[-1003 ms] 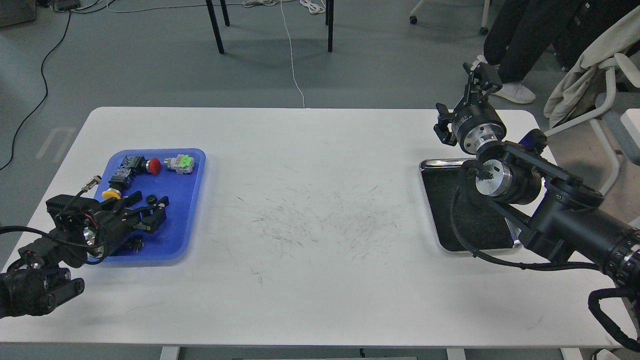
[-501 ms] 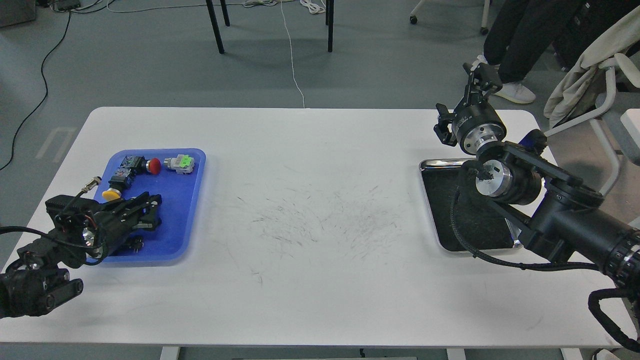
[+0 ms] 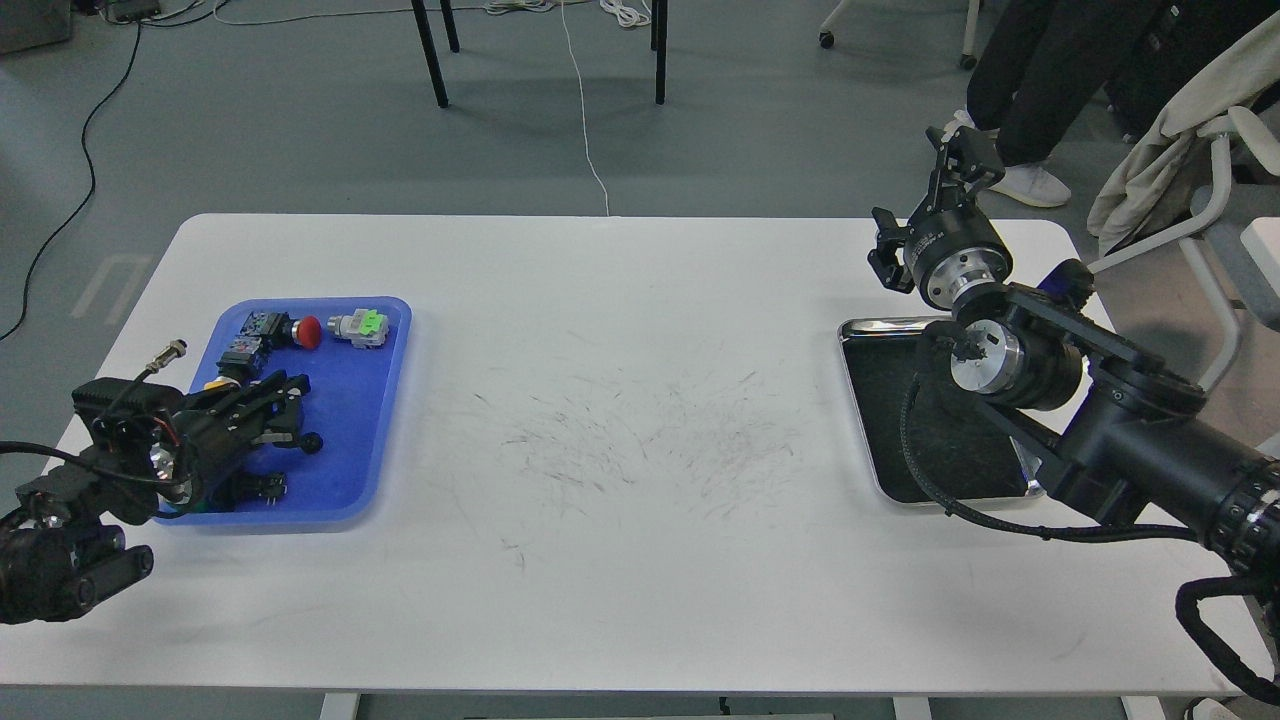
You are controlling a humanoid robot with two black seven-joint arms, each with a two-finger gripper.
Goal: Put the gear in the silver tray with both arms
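The silver tray (image 3: 889, 325) lies at the right of the table with a dark, bare floor, partly covered by my right arm. My right gripper (image 3: 960, 155) points up and away past the tray's far edge; it is open. My left gripper (image 3: 296, 418) is over the blue tray (image 3: 370, 400), fingers drawn together, with a small black gear (image 3: 313, 441) at its tips. Another small black part (image 3: 266, 487) lies on the blue tray beneath that arm.
The blue tray also holds a red push button (image 3: 309, 332), a green-and-grey switch (image 3: 361, 326) and a dark switch block (image 3: 241, 352). A metal plug (image 3: 166, 352) sticks up from my left arm, left of it. Chairs and a person's legs (image 3: 1020, 90) stand behind the table's right end.
My left gripper went from open to closed over the small black part on the blue tray, and is still over the tray. The right arm has barely moved.
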